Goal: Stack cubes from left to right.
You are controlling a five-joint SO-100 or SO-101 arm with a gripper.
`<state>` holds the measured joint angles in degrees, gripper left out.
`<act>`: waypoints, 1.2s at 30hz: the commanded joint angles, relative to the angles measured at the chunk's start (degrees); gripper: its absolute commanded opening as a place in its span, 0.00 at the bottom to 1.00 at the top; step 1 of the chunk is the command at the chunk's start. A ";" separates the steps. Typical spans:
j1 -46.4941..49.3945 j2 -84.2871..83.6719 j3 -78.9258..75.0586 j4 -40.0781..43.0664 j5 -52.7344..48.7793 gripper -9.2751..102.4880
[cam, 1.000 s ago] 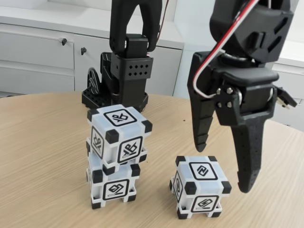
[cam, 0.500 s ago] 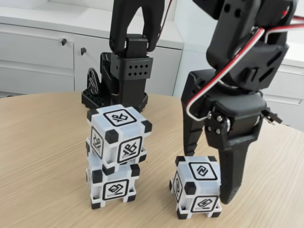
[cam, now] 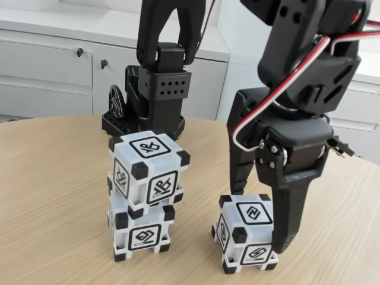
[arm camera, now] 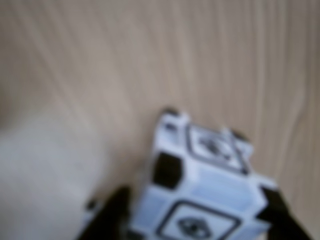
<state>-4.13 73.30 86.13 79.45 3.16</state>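
Table [cam: 53, 196]: light wood-grain top with a curved far edge; seen in the fixed view from 7 to 5 o'clock, and again, blurred, in the wrist view [arm camera: 100, 60].
Cabinets [cam: 41, 71]: pale grey fronts, set behind the table toward 10 o'clock in the fixed view.
Cabinet knobs [cam: 80, 52]: two small dark knobs, placed near each other on adjoining fronts at 10 o'clock.
Countertop [cam: 65, 24]: white, laid above the cabinets toward 11 o'clock.

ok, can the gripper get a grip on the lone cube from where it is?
Probably yes. The gripper is already down around the single cube, one of its fingers at either side, on the bare table. The two-cube stack stands apart to the left in the fixed view.
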 commanded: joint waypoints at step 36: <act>0.88 14.41 -1.23 0.53 2.64 0.24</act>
<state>-4.04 78.05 86.22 79.54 5.62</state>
